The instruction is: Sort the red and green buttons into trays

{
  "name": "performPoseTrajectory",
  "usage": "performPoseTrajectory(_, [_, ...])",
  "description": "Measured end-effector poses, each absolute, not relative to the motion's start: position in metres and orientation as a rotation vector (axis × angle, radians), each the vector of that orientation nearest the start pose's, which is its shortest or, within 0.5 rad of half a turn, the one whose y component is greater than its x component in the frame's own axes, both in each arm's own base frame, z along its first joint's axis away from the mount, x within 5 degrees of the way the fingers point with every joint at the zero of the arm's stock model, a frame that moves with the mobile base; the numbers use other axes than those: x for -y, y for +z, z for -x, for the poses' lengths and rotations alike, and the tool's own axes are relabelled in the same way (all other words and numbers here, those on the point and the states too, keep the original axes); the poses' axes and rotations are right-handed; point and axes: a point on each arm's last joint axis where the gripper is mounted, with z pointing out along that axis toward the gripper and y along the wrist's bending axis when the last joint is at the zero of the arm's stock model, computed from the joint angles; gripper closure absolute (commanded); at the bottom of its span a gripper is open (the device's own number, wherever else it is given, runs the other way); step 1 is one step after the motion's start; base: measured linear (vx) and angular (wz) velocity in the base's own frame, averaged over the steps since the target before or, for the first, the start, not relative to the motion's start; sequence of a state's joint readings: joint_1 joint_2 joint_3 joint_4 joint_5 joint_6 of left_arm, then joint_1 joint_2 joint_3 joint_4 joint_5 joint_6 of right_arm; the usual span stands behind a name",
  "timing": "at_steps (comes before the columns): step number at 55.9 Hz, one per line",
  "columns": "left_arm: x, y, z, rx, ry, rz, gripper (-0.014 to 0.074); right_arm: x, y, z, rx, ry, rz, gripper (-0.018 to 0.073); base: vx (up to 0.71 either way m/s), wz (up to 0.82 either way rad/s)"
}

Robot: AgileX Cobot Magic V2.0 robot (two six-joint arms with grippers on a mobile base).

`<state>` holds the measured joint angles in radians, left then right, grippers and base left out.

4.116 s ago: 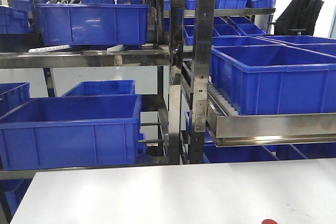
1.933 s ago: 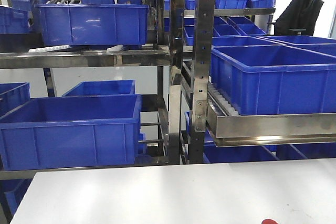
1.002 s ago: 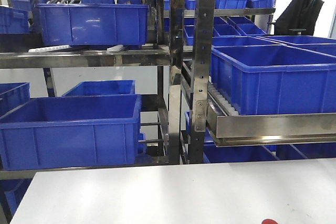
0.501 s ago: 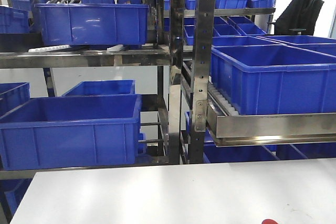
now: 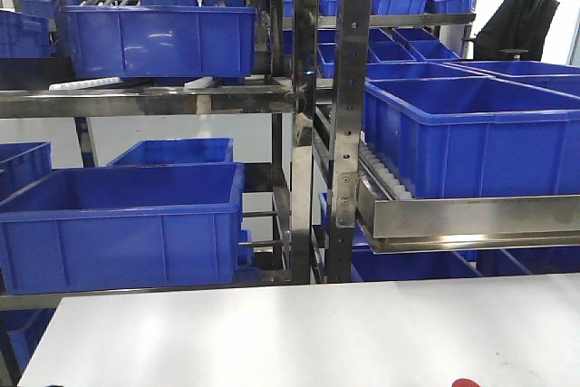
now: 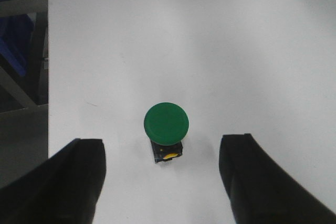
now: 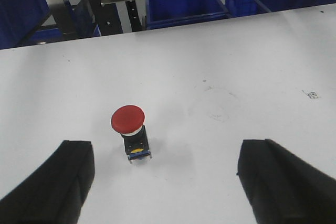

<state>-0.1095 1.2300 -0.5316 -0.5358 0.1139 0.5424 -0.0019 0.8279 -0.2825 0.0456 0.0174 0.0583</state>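
The green button (image 6: 166, 124) stands upright on the white surface (image 6: 252, 51), cap up, on the side away from the rack (image 5: 337, 133) of blue crates (image 5: 127, 224) and well away from the corner of the surface that lies nearest that rack. The left end effector (image 6: 163, 153) hangs over it with both fingers spread wide and nothing between them but the button, which sits about midway and touches neither.

The red button (image 7: 127, 119) is upright too, well back from the rack. The right end effector (image 7: 168, 148) is likewise spread and empty above it, but the button stands nearer one finger than the other. From where I stand, the trays are nowhere to be seen.

The step looks like the approach to the grasp. To my eye these buttons are top-heavy, a broad cap on a narrow block, so a one-sided touch could tip them. I would centre the right end effector first, then bring each one straight down past the cap and close on the black block beneath it, both fingers meeting it together. Squeezing the rounded cap risks a slip.
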Motion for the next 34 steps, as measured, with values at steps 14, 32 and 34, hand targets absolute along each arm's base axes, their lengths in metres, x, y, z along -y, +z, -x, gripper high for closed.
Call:
performPoseTrajectory(14, [0.039, 0.188, -0.246, -2.345, -0.096, -0.175, 0.0031, 0.0, 0.221, -0.155, -2.067, 0.064, -0.109, -0.0035, 0.0, 0.0])
performPoseTrajectory(32, [0.044, 0.178, -0.286, -2.37, -0.09, -0.171, 0.0031, 0.0, 0.221, -0.155, -2.065, 0.064, -0.109, -0.0035, 0.0, 0.0])
performPoseTrajectory(34, [0.045, 0.174, -0.289, -2.384, -0.089, -0.172, 0.0031, 0.0, 0.221, -0.155, -2.065, 0.064, -0.109, -0.0035, 0.0, 0.0])
